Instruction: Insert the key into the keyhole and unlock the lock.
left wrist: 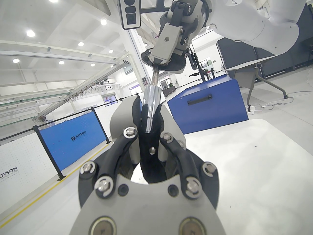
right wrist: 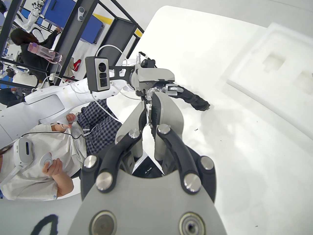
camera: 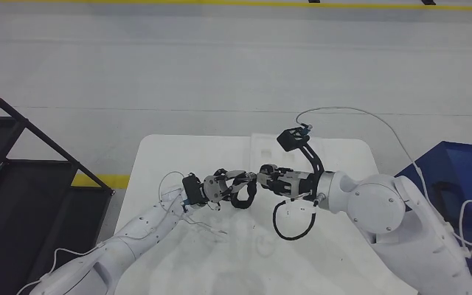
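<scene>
Above the middle of the table [camera: 339,254], the left gripper [left wrist: 148,110] clamps the chrome lock [left wrist: 152,99]; the right gripper [left wrist: 159,61] pinches the key [left wrist: 154,76] (blade meeting the lock's end, depth unclear).

White foam tray [right wrist: 251,57], square recesses, on table [camera: 243,258]; black rack [camera: 37,214] left, blue cabinet [camera: 442,158] right.

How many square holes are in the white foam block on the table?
2. One square hole is in the white foam block; the second hole is beside it, cut by the view's edge. More may be hidden.
</scene>
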You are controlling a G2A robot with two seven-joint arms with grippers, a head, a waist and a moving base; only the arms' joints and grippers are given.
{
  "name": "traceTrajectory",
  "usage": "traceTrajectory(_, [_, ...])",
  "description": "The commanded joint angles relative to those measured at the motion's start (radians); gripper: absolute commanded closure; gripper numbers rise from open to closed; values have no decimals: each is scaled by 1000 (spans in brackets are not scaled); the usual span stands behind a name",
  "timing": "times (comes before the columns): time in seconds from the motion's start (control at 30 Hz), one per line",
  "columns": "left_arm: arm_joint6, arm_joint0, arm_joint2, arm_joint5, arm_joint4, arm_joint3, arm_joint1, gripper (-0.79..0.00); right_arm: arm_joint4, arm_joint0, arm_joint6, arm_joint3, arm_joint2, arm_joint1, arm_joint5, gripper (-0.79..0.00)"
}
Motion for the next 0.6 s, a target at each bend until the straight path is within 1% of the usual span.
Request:
traceTrajectory(0.0, [0, 3, -6, -2, 7, -1, -1, 0, -17, 2, 3, -2, -2, 0, 7, 0])
traceTrajectory(0.57, [-1, 20, -52, 3, 85, -10, -11, 0, -39, 16, 23, 0, -17, -6, 8, 0])
